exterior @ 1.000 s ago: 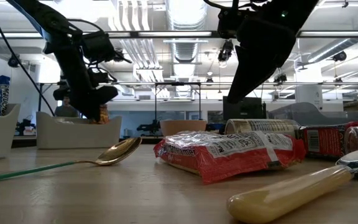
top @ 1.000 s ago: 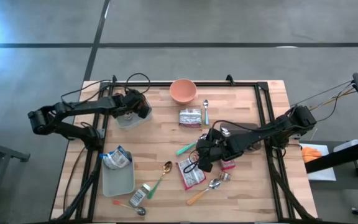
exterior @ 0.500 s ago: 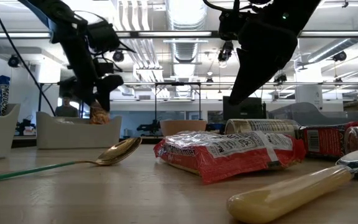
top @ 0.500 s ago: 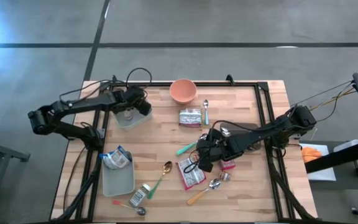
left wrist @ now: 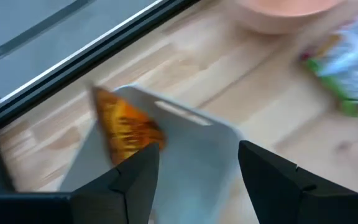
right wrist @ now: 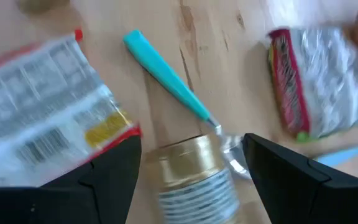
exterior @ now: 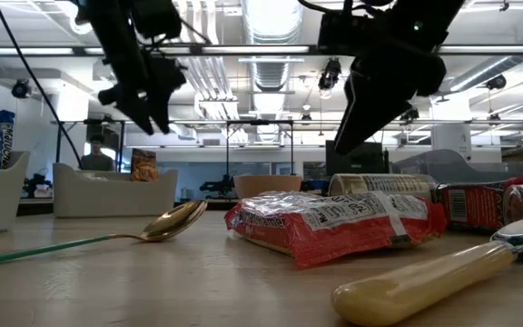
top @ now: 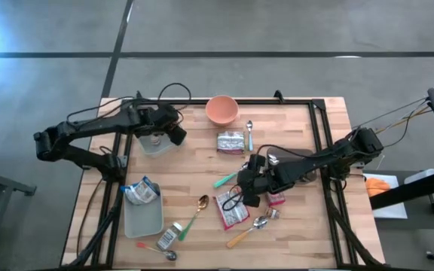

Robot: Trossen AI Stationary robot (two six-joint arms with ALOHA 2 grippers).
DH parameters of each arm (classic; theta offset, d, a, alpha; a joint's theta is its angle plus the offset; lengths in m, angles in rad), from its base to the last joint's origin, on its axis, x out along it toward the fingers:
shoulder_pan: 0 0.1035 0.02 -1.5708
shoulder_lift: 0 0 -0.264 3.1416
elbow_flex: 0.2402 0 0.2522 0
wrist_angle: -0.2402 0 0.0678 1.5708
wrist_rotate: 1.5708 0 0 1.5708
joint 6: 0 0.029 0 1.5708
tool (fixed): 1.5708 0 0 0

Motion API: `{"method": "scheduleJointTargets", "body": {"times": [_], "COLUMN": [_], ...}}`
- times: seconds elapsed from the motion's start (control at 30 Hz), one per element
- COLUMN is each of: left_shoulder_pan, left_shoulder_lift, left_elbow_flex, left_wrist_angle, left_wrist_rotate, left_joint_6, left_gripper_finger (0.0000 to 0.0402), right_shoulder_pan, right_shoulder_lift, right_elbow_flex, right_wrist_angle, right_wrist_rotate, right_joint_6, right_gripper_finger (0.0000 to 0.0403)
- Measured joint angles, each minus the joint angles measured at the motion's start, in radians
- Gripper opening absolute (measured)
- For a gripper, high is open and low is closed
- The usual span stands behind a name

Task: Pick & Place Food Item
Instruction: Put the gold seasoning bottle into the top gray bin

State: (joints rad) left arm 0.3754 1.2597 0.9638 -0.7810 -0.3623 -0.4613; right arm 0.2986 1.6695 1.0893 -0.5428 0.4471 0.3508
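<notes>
From above, the left end effector (top: 173, 132) hangs open over the grey square tray (top: 155, 143) on the wooden worktop (top: 300, 226); level view shows the orange snack packet (exterior: 143, 164) inside it; the right end effector (right wrist: 188, 180) straddles, open, a gold-topped can (right wrist: 194, 168).

We see the orange snack packet (left wrist: 128, 126) standing upright inside the grey bin (left wrist: 194, 162) near the table's far-left corner.
</notes>
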Motion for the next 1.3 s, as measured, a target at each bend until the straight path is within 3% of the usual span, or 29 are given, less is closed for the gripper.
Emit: {"method": "scheduleJointTargets", "body": {"times": [0.07, 0.2, 0.67, 1.03, 1.17, 1.3], "left_shoulder_pan": [-0.048, -0.150, -0.490, -0.526, -0.526, -0.526], "left_shoulder_lift": [-0.004, -0.009, -0.008, -0.008, -0.008, -0.008], "left_elbow_flex": [0.015, 0.042, 0.047, 0.046, 0.046, 0.045], "left_wrist_angle": [-0.007, -0.007, -0.004, -0.002, -0.002, -0.004], "left_wrist_rotate": [0.000, 0.000, 0.041, -0.003, -0.043, -0.046], "left_joint_6": [-0.010, -0.020, -0.124, -0.122, -0.117, -0.093], "left_gripper_finger": [0.0222, 0.0222, 0.0222, 0.0222, 0.0222, 0.0222], "right_shoulder_pan": [-0.001, 0.001, -0.015, -0.075, -0.109, -0.149], "right_shoulder_lift": [0.000, 0.000, 0.003, 0.048, 0.049, 0.049], "right_elbow_flex": [0.002, 0.008, 0.006, 0.067, 0.075, 0.105], "right_wrist_angle": [0.000, 0.012, 0.062, 0.057, 0.058, 0.052], "right_wrist_rotate": [0.000, -0.001, -0.002, -0.186, -0.285, -0.291], "right_joint_6": [-0.017, 0.113, 0.023, -0.440, -0.486, -0.380], "right_gripper_finger": [0.0282, 0.0282, 0.0282, 0.0277, 0.0254, 0.0222]}}
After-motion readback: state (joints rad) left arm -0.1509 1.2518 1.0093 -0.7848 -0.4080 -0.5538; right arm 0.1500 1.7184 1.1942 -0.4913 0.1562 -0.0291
